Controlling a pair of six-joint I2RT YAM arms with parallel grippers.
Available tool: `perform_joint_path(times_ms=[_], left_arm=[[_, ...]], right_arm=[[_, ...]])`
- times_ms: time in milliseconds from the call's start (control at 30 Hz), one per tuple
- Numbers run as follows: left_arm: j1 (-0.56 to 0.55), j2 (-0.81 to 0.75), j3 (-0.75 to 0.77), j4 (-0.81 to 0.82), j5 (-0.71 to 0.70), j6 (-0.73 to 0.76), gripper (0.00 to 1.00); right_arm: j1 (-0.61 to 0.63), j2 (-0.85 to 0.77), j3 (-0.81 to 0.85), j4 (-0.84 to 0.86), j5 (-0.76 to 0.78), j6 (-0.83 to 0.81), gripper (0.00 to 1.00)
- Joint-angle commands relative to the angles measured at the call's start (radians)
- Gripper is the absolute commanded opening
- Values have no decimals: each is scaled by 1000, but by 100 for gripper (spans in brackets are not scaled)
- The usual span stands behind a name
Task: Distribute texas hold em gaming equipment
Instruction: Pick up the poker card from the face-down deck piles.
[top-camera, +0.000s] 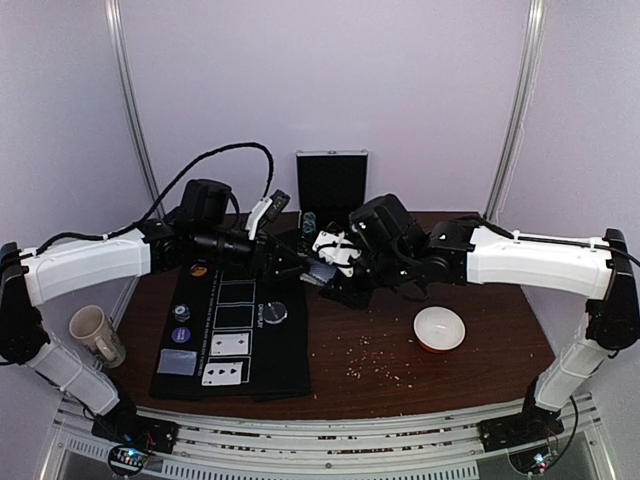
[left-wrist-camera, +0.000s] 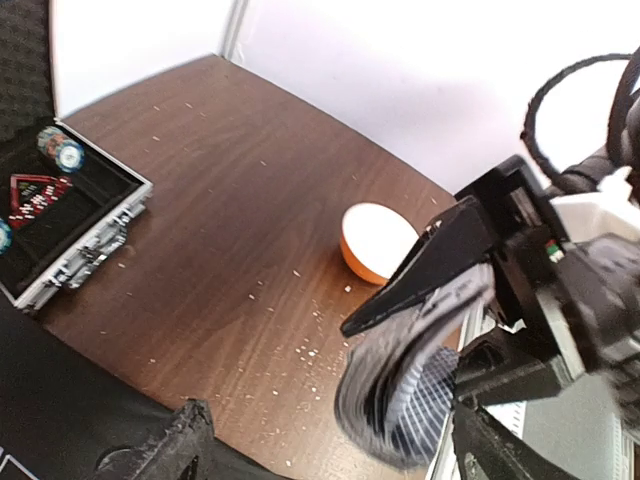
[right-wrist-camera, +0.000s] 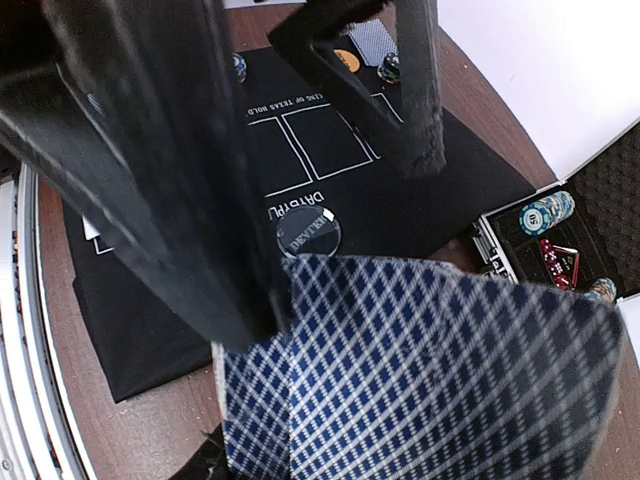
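While the right gripper (top-camera: 330, 266) holds the deck of cards (right-wrist-camera: 430, 370) clamped between its fingers above the far right corner of the black mat (top-camera: 262, 368), use the left gripper (top-camera: 292, 264) to draw one card. The left fingers (left-wrist-camera: 185, 440) stand wide apart and grip nothing. The deck sits just ahead of them, bowed under the clamp, with its grey-blue backs toward the right wrist camera. Approach the free edge of the deck, not the clamped end, and close on the outermost card only; a deep bite probably takes several cards. Pull in the plane of the card so that the rest of the deck is not dragged out. On the mat, two face-up cards (top-camera: 230, 345) lie in the near row and one face-down card (top-camera: 177, 362) lies at the near left corner. The outlined boxes (top-camera: 236, 294) in the far half are bare, so treat these as the likely targets. Carry the card low over the mat, clear of the dealer button (right-wrist-camera: 308, 231) at its right edge and the chips (top-camera: 182, 325) along its left edge. Release only when the card lies flat within an outline.
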Motion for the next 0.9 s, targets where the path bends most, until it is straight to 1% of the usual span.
perform_joint_path(times_ms=[0,67,133,233,300,433,533,600,667,733,867], left_arm=[[-4,22,22,59,54,28,84],[-11,26,25,54,48,48,84],[-16,34,37,25,3,68,84],[-16,62,68,-21,-55,80,77],[-18,78,89,-43,-61,88,73],[-17,69,111,-94,-72,120,57],[-17,30,95,-114,-124,139,46],[-16,7,82,-128,-169,148,38],[-17,-6,76,-135,-182,154,32],[-16,-12,73,-132,-143,158,28],[-16,-14,69,-112,-34,167,15]], right_arm=[[16,18,40,1,-6,-4,48],[19,21,44,0,-6,-6,48],[22,25,50,-1,-6,-7,48],[28,35,59,-2,-6,-11,48],[28,41,65,-5,-6,-13,48],[29,31,57,-1,1,-15,48],[29,18,37,7,11,-17,48],[30,15,30,9,17,-17,48],[30,17,28,9,17,-17,48],[29,21,32,8,14,-17,48],[30,23,37,11,14,-18,48]])
